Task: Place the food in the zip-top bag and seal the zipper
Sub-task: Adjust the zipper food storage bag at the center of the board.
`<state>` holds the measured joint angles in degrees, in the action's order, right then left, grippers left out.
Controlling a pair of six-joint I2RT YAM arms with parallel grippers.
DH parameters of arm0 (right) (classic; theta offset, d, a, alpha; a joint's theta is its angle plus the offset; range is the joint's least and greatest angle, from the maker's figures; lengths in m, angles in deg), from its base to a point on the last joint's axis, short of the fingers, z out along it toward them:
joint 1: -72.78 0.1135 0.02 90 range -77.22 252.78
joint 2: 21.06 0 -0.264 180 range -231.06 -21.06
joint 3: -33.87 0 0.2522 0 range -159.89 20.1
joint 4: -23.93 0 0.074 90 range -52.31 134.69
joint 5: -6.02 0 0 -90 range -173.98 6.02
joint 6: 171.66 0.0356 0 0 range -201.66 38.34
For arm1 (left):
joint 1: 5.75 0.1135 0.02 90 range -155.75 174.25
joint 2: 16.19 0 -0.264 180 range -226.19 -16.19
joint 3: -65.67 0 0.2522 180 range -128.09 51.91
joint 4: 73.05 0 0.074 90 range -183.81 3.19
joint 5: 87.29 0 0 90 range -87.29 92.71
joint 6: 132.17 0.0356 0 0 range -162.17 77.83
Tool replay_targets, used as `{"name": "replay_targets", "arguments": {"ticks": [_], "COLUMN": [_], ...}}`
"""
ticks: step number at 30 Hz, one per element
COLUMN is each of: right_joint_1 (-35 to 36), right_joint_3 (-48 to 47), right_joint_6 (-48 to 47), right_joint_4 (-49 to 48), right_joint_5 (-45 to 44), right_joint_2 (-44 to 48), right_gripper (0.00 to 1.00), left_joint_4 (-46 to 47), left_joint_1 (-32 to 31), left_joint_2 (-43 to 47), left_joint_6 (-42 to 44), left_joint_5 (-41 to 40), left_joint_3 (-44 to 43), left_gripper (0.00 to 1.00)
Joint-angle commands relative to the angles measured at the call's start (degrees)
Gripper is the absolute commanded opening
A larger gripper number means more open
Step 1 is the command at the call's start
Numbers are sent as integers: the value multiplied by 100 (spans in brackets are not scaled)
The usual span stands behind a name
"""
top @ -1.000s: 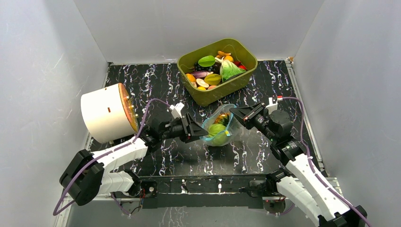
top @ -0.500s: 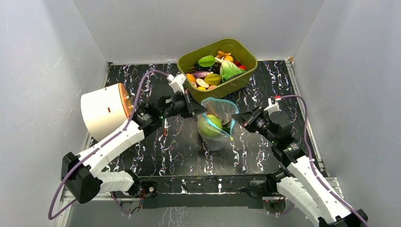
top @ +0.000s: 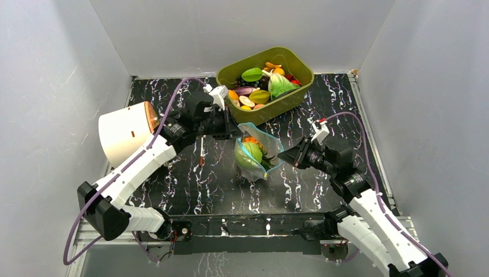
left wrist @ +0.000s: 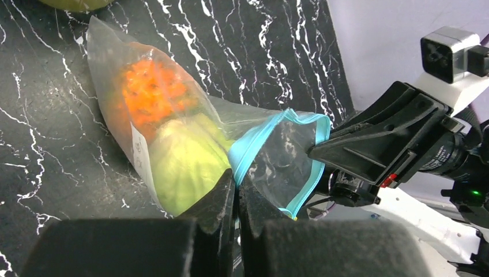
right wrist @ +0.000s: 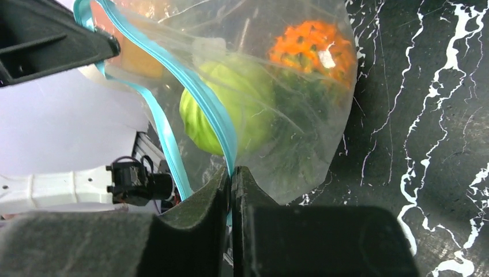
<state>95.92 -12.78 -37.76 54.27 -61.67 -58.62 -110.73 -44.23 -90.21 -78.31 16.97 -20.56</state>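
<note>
Left fingers (left wrist: 230,183) and right fingers (right wrist: 229,173): you have both pinched shut on the zipper (left wrist: 254,147) | olive tub (top: 248,118): landmark | zip-top bag (top: 256,151): just in front of tub, mouth gaping | cabbage (left wrist: 184,167), pineapple (left wrist: 153,92): inside bag

The zip-top bag (left wrist: 277,156) nipped in the left claw (left wrist: 235,183) is thin, clear plastic, glossy and crinkled, with bright glints along its creases. Its zipper (left wrist: 256,140), running out from the claw tips, is a smooth light-blue plastic strip, duller than the film. Beyond the claw, inside the film, the cabbage (left wrist: 184,167) looks like smooth, ribbed plastic, and the pineapple (left wrist: 153,92) has a rough, knobbly orange skin. The right claw (right wrist: 230,173) and the left are both matt black plastic. The table (left wrist: 46,173) beneath them is black, marble-veined and faintly shiny.
</note>
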Motion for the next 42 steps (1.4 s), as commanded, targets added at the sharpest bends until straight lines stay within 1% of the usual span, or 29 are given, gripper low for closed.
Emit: {"name": "replay_targets", "arguments": {"ticks": [1,3,5,8,10,11,14,15,16,18,20,22,24,26,28,34,38,40,42], "right_joint_1": [-2,-5,-4,-2,-8,-3,-5,-2,-6,-2,-2,-5,-7,-2,6,7,15,19,22], "right_joint_3": [-107,-211,-279,-320,-315,-337,-482,-524,-560,-544,-427,-270,-104,27,87,-34,33,53,54], "right_joint_6": [-576,-771,-841,-803,-676,-631,-464,-398,-291,86,657,1289,1764,2150,2359,2389,2527,2551,2570], "right_joint_4": [-57,109,218,224,86,33,-129,-181,-256,-499,-890,-1255,-1582,-1786,-1889,-1782,-1849,-1852,-1863], "right_joint_5": [318,200,50,-114,-162,-165,-84,-33,27,175,290,222,6,-236,-459,-776,-816,-898,-969], "right_joint_2": [-212,-322,-391,-452,-517,-555,-717,-770,-812,-868,-876,-848,-767,-669,-583,-638,-704,-723,-743], "right_gripper": [8,14,22,33,36,33,10,4,0,0,0,0,0,0,0,0,0,0,0], "left_joint_4": [-397,-392,-362,-433,-472,-466,-366,-322,-272,-103,75,86,-240,-634,-815,-830,-666,-273,387], "left_joint_1": [137,147,156,160,172,178,191,192,189,187,191,192,191,192,192,181,182,183,170], "left_joint_2": [-131,-242,-384,-591,-695,-740,-851,-883,-894,-838,-643,-472,-159,14,230,897,1235,1450,1745], "left_joint_6": [302,326,344,415,451,462,425,404,381,317,234,196,230,280,230,-170,-477,-712,-931], "left_joint_5": [505,732,974,1099,1163,1216,1358,1396,1407,1390,1272,966,491,103,-38,-293,-5,480,1056], "left_joint_3": [-393,-428,-475,-616,-693,-736,-868,-920,-965,-969,-827,-572,-347,-241,-92,422,866,1243,1751], "left_gripper": [0,0,0,0,0,0,0,6,15,34,51,60,64,66,66,66,56,51,49]}}
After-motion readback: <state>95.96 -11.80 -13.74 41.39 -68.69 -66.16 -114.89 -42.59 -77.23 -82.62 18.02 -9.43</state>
